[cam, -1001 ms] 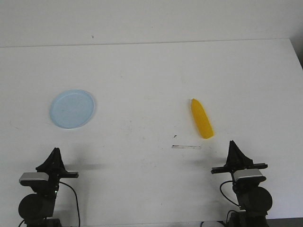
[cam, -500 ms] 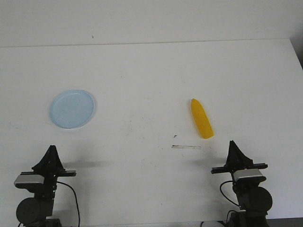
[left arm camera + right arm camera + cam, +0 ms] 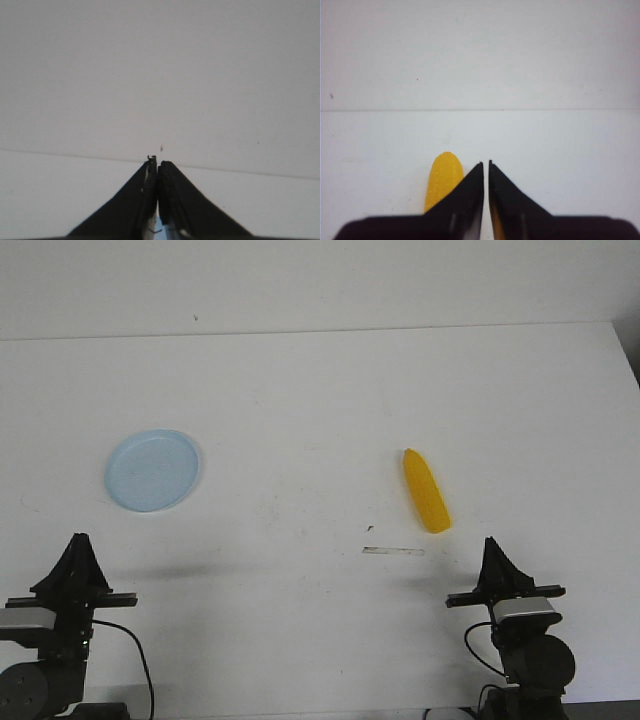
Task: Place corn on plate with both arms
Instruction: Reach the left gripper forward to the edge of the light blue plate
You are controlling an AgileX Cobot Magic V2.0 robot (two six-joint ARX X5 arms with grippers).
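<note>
Left arm rises, mostly straight up

Higher above the table is where the left gripper (image 3: 77, 545) now sits, compared with a second ago; the right gripper (image 3: 492, 548), corn and plate are where they were. Nearest the robot, both arms are held up at the front edge of the table (image 3: 320, 390), well apart from each other. Each pincer is clenched and holds nothing: in the left wrist view the fingers (image 3: 142, 200) press together, and in the right wrist view the fingers (image 3: 467, 192) leave only a hairline slit. Just beyond the right gripper lies the corn (image 3: 426, 491), flat on the table, pointed end away from the robot. Further back on the left, the plate (image 3: 152, 470) sits bare, well apart from the corn
</note>
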